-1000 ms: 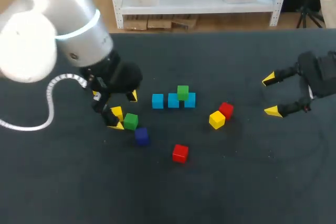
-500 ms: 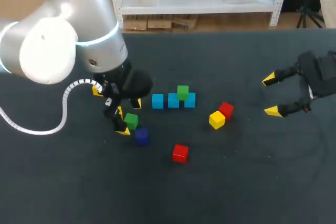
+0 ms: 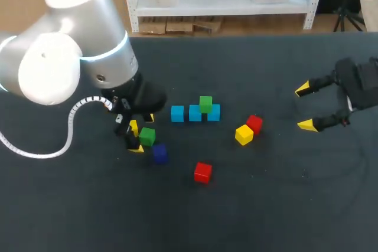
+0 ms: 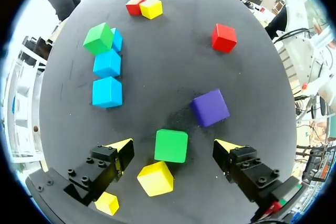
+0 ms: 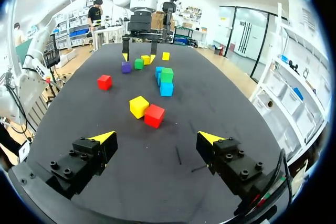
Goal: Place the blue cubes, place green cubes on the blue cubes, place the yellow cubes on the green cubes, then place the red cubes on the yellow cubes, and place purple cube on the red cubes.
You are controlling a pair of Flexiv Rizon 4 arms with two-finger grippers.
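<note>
Three blue cubes (image 3: 177, 113) lie in a row mid-table, and a green cube (image 3: 205, 104) sits on top of them. My left gripper (image 3: 142, 132) is open and straddles a second green cube (image 4: 171, 145) without touching it. A yellow cube (image 4: 155, 178) lies just behind that green cube, and a smaller-looking yellow cube (image 4: 107, 203) sits beside one finger. The purple cube (image 4: 209, 107) is just ahead of the gripper, to one side. A lone red cube (image 3: 202, 172) lies nearer the front. Another yellow cube (image 3: 243, 134) touches a red cube (image 3: 254, 124). My right gripper (image 3: 305, 107) hangs open at the far right, holding nothing.
The left arm's bulky elbow (image 3: 65, 57) and its white cable (image 3: 71, 128) hang over the left part of the dark table (image 3: 266, 205). There is bare table between the cube cluster and the right gripper (image 5: 156, 139).
The left gripper moved down towards the green cube and now straddles it. The right arm and all cubes stayed where they were.
</note>
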